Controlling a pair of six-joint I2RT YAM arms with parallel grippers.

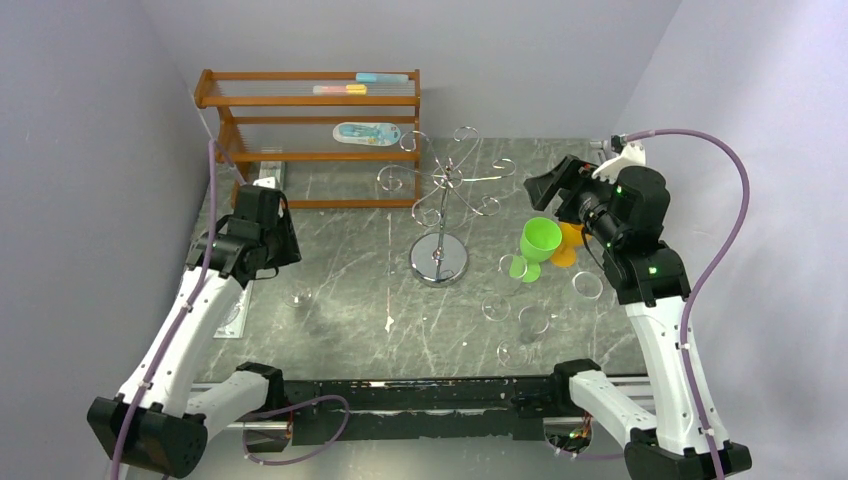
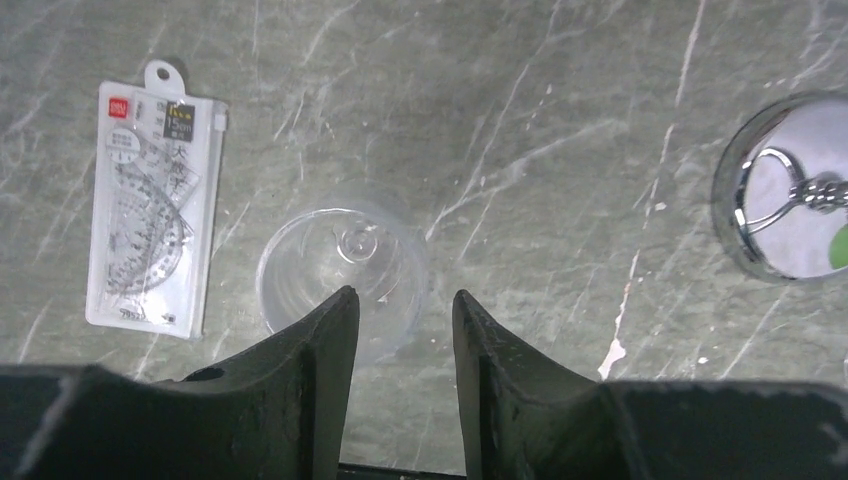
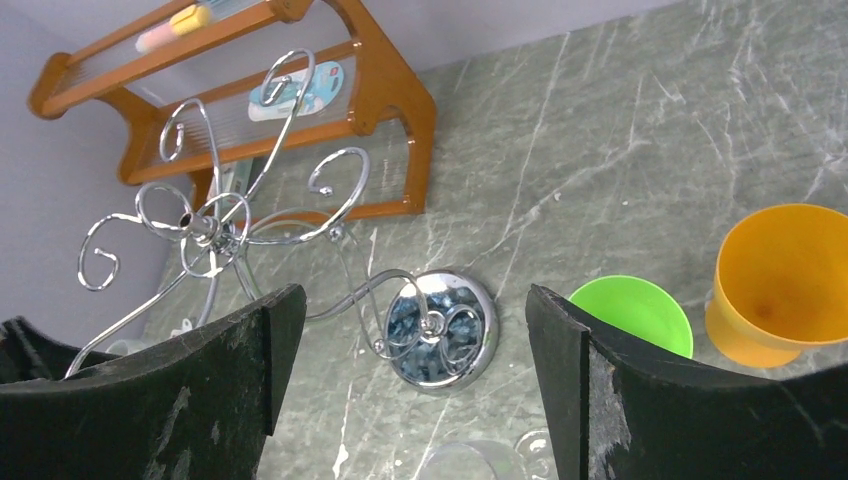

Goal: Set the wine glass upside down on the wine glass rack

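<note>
The wine glass (image 2: 335,262) is clear and thin-walled. It stands upright on the left part of the grey-green, white-veined stone-look desk (image 1: 350,250), its round bowl seen from straight above with the small ring of the stem at its centre. The left gripper (image 2: 404,294) hangs right over it, its two matte black wedge-shaped fingers (image 2: 320,370) partly apart. The left one covers the near side of the rim, the other sits just outside the bowl's right edge, and bare desk shows in the gap between them, so nothing is pinched. Beside the glass lies a flat clear pouch (image 2: 150,235) holding a protractor and set squares. The wine glass rack (image 1: 440,205) stands mid-desk, well apart from the glass. It is polished chrome wire with a round mirror base, a slim pole and curling looped arms. The right gripper (image 1: 552,185) is raised to the rack's right, its fingers spread wide and holding nothing. Below it sit a glossy lime-green cup (image 1: 540,240) and an orange cup (image 1: 572,243) — smooth plastic, touching. An orange-brown wooden shelf rack (image 1: 310,100) stands at the back.
</note>
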